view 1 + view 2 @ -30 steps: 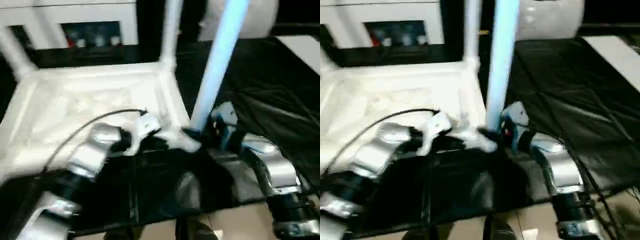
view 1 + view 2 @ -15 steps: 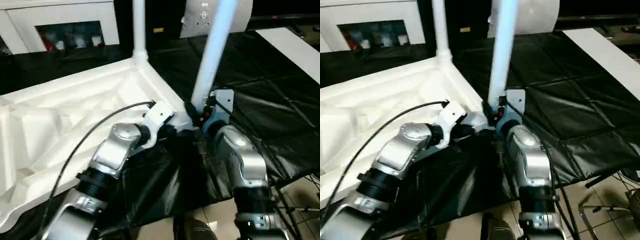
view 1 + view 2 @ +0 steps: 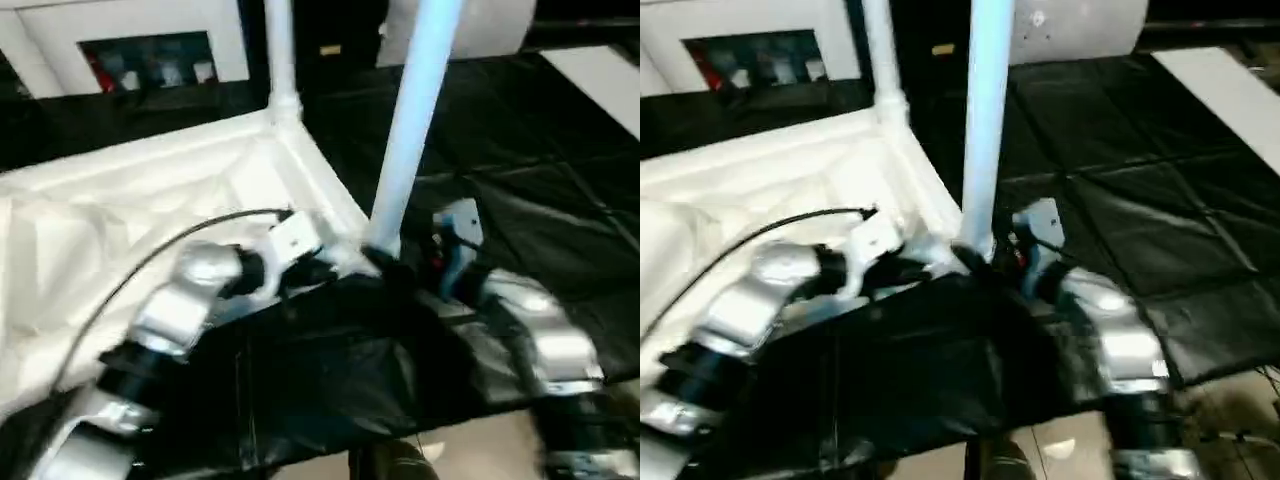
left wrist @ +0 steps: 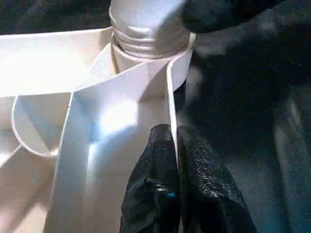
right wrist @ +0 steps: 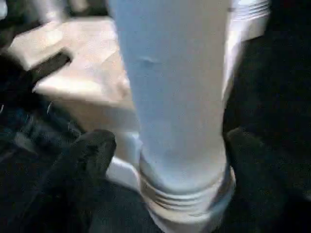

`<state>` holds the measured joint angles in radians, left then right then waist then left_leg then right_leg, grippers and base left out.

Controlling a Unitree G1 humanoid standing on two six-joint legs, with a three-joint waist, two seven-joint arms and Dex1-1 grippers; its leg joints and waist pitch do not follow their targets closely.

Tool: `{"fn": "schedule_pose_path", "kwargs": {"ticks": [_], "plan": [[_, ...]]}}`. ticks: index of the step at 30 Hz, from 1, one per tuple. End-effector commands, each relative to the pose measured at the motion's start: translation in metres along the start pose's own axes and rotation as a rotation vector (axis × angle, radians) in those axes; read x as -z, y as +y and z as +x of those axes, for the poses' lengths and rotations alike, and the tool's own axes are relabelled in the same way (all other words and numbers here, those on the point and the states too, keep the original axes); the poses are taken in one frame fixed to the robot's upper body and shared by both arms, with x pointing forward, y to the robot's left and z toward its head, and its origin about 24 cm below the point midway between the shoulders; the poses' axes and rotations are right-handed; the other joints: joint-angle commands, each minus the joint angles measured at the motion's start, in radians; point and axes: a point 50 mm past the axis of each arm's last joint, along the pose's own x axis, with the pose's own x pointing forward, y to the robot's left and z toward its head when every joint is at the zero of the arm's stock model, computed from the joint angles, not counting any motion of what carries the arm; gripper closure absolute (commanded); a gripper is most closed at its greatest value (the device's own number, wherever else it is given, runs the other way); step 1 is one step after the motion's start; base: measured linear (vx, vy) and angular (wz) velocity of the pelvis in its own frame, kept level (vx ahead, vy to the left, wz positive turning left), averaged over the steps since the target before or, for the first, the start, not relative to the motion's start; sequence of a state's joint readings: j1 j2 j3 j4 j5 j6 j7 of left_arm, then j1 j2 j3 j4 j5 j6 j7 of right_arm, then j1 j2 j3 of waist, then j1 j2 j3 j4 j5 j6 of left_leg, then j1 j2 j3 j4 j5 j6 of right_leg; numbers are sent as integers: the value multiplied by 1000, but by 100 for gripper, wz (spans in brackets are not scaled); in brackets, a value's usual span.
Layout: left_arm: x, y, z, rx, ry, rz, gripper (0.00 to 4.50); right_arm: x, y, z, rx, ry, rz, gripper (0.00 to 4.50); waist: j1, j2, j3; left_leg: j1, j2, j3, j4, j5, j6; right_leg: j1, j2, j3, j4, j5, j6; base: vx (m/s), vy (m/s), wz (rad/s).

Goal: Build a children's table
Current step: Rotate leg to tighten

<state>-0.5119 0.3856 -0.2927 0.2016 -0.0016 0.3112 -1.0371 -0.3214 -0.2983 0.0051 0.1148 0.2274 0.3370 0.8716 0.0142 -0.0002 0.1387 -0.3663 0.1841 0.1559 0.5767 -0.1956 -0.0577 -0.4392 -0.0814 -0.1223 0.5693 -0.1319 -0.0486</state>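
Now the left gripper (image 4: pixel 176 145) pinches the tabletop (image 3: pixel 130 200) rim just beside the near corner socket, where a leg (image 3: pixel 410 120) stands upright. Around that leg's base the right gripper (image 5: pixel 170 145) stands wide open, gripping nothing. Best keep the rim pinned and check the leg is seated fully.

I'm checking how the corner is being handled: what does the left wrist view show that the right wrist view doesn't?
Left wrist view only: the left gripper pinching the thin raised rim of the table top, jaws shut on it, with a rounded pocket in the underside.

Right wrist view only: the right gripper's fingers standing apart on either side of the leg, not pressing it.

Both: that same leg's ribbed end seated in the near corner socket, over black sheeting.
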Motion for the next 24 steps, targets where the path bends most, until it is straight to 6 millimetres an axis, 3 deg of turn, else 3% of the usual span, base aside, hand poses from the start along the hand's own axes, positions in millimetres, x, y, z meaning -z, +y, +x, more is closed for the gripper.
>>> {"fn": "schedule_pose_path", "kwargs": {"ticks": [1, 4, 5, 8, 9, 11, 13, 19, 24], "plan": [[-1, -11, 6, 121, -9, 41, 450, -4, 11, 1, -131, -2, -42, 37, 6, -1, -97, -6, 33, 0, -42, -7, 184, 91, -66, 63, -47, -157, -219, 0, 0, 0], [3, -16, -1, 241, -19, 38, 450, -8, 13, -7, -295, 22, -45, 37, 25, 1, -91, 4, 40, 2, -47, -72, 149, 86, -66, 63, -59, -277, -197, 0, 0, 0], [3, -17, -3, 264, -16, 35, 450, -8, 14, -8, -324, 30, -46, 55, 26, -3, -89, 5, 42, 1, -49, -84, 142, 85, -66, 63, -61, -294, -193, 0, 0, 0], [4, -17, -5, 299, -7, 48, 450, -9, 13, -9, -371, 44, -51, 77, 31, 0, -88, 9, 43, 1, -49, -121, 108, 80, -68, 67, -63, -338, -186, 0, 0, 0], [6, -17, -7, 324, 3, 57, 450, -10, 12, -9, -401, 53, -49, 84, 32, -6, -87, 10, 43, 2, -50, -133, 99, 79, -67, 68, -64, -348, -184, 0, 0, 0], [6, -16, -9, 342, 11, 69, 450, -10, 12, -10, -425, 60, -53, 102, 33, -7, -86, 8, 41, 3, -51, -151, 91, 81, -67, 66, -65, -380, -171, 0, 0, 0], [8, -14, -11, 373, 32, 93, 450, -10, 10, -10, -480, 81, -55, 121, 37, -7, -83, 14, 40, 6, -51, -164, 85, 76, -66, 67, -74, -417, -155, 0, 0, 0], [8, -11, -13, 390, 45, 107, 450, -8, 10, -13, -566, 132, -53, 166, 46, -11, -88, 5, 41, 6, -49, -126, 84, 82, -67, 66, -65, -407, -138, 0, 0, 0], [9, -11, -13, 394, 41, 111, 450, -7, 9, -15, -587, 152, -60, 207, 47, -12, -91, 5, 42, 9, -47, -103, 98, 80, -65, 68, -57, -337, -165, 0, 0, 0]]}}
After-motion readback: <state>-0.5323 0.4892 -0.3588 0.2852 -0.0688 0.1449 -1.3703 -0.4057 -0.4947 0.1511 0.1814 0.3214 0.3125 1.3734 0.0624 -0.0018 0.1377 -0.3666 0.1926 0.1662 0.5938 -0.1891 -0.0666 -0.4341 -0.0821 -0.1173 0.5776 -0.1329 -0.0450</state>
